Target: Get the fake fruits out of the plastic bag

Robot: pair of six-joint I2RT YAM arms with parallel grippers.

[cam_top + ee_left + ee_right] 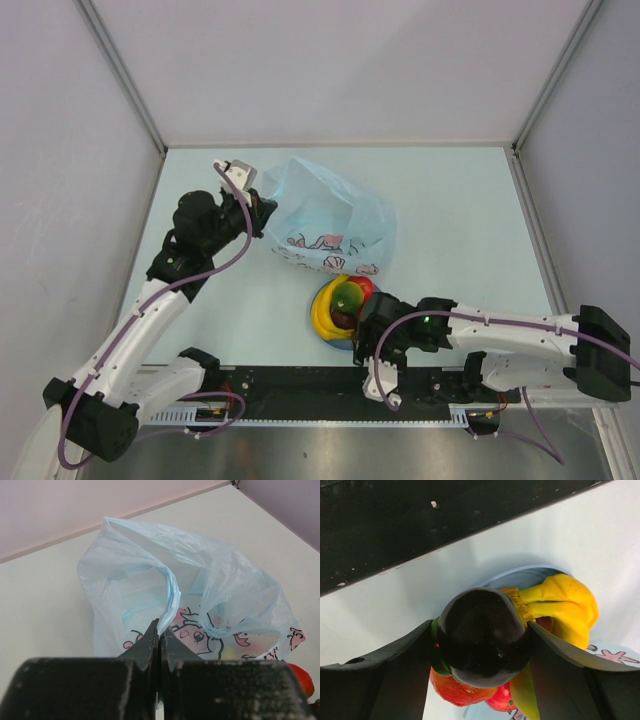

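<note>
The light-blue plastic bag lies crumpled on the table, and the left wrist view shows its pink cartoon print. My left gripper is shut on a twisted strip of the bag's rim. The blue plate carries fake fruits: a yellow banana, a green one and a red one. Over the plate, my right gripper is shut on a dark purple round fruit, with orange-red fruit below it.
Pale walls close the table in on the left, back and right. A black rail runs along the near edge between the arm bases. The plate sits just in front of the bag's lower edge.
</note>
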